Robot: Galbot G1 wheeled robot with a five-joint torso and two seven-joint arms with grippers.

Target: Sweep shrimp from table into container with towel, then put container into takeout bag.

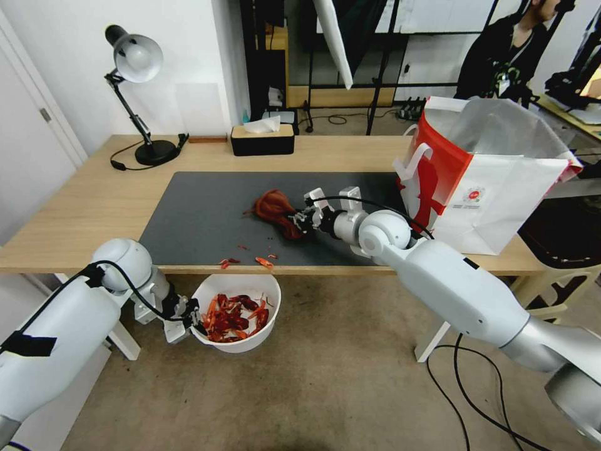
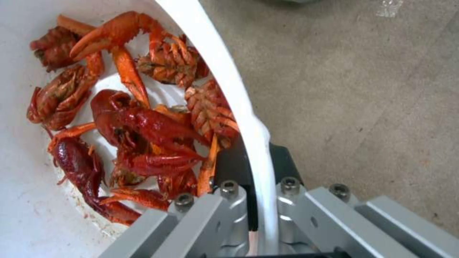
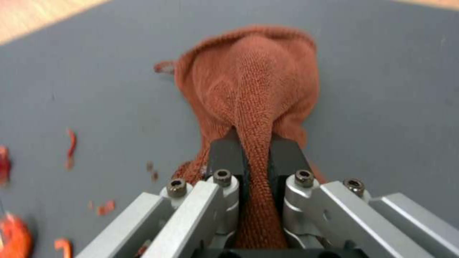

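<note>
Below the near edge of the counter (image 1: 94, 207), the left gripper (image 1: 195, 318) pinches the rim of the white container (image 1: 266, 300), one finger inside the wall and one outside, holding it over the floor just under the counter's edge. Most of the shrimp (image 1: 233, 318) lie piled in that container, red claws and curled tails against the stained white bottom. A few small red bits (image 1: 263, 262) sit on the dark grey mat (image 1: 194, 219) near its near edge, right above the container. Farther in on the mat, the right gripper (image 1: 302, 219) is pressed together on the rust-red towel (image 1: 275, 208), which bunches out to its left and rests on the mat. At the right end of the counter stands the takeout bag (image 1: 501, 200), upright and open-mouthed, well apart from the container.
</note>
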